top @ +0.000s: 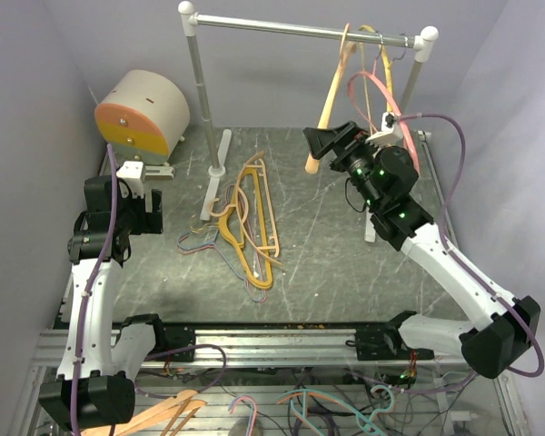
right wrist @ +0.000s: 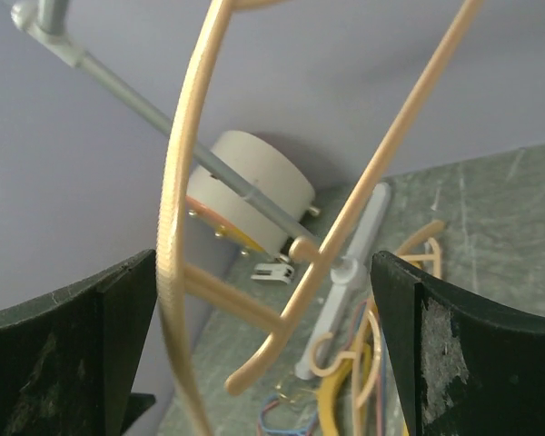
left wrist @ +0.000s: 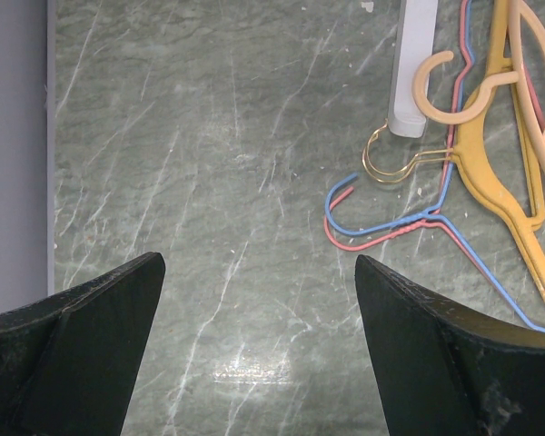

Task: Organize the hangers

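On rail: few hangers are hanging
On worktop: bigger pile is waiting
Right pincer: gaping around peach hanger
Left pincer: gaping, empty

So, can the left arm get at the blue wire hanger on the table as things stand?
Probably yes. The left gripper is open over bare table, and the hook of the blue wire hanger lies nearest it, nothing between. A pink wire hanger hugs it, though.
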Controlling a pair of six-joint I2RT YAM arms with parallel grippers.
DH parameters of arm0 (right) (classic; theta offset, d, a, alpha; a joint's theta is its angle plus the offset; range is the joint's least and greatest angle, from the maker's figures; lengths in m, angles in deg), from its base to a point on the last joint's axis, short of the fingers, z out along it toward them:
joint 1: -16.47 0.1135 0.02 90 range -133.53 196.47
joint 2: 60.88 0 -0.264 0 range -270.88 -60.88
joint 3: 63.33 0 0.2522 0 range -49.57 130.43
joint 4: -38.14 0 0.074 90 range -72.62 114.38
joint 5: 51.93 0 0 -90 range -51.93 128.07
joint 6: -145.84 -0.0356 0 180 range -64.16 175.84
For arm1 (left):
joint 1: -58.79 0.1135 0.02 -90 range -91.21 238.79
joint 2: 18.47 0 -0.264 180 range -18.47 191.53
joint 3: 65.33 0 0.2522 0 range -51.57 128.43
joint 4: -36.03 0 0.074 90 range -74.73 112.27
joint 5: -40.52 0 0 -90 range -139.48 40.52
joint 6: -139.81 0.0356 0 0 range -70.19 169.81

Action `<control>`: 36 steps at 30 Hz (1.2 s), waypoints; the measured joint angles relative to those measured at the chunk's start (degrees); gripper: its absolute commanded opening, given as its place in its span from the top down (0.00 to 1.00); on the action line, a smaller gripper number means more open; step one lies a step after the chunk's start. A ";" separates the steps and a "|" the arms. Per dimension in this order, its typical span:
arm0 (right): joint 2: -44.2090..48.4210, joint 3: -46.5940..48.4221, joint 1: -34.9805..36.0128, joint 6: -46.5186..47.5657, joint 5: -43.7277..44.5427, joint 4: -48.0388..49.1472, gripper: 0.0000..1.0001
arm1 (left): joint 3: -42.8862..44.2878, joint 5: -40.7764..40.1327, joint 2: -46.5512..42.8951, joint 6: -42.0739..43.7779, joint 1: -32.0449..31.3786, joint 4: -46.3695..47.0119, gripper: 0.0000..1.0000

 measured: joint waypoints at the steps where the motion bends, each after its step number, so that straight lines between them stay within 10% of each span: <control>1: 0.04 -0.57 0.00 0.72 0.46 -0.13 0.00 | 0.00 0.00 0.00 0.00 0.00 0.00 0.02; 36: -0.92 -23.04 -0.04 18.82 -16.87 13.55 0.00 | 0.00 0.00 0.00 0.00 0.00 0.00 0.02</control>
